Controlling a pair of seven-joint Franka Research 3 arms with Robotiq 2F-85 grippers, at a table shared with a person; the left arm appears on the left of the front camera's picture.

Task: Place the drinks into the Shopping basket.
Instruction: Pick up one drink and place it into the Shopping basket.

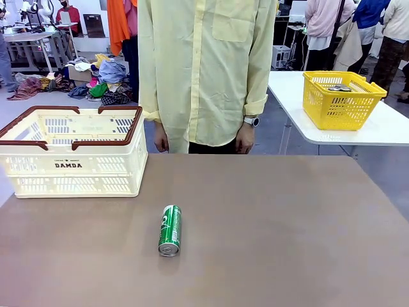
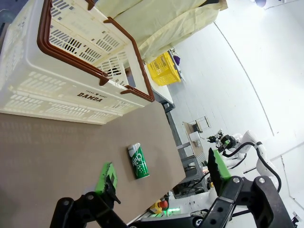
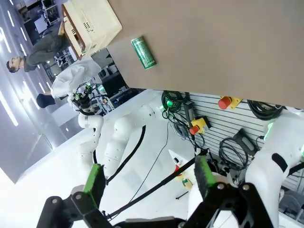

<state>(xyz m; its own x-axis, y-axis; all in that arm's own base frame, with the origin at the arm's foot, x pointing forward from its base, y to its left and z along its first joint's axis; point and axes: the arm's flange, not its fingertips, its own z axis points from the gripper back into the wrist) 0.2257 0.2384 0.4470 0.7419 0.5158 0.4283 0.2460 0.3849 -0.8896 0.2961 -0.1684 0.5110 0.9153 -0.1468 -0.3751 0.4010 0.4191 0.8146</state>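
Both left end effector [image 2: 161, 172] and right end effector [image 3: 148, 172] gape wide, empty; the green can [image 1: 170, 230], lying sideways on the tabletop [image 1: 287, 224] near the Shopping basket [image 1: 38, 174], could roll if nudged.

Beyond your brown desk [image 1: 287, 243], a grey floor [image 1: 377, 169] runs back to a heap of mixed clothing [image 1: 102, 80], with an orange garment [image 1: 118, 22] hanging above it and a pale table [image 1: 38, 37] at far left. To your right stands a white table [image 1: 390, 128] carrying a bright yellow mesh basket [image 1: 342, 99], and several people [image 1: 348, 25] stand behind it. You see the room lit evenly and brightly, with only soft shadows falling on the desk.
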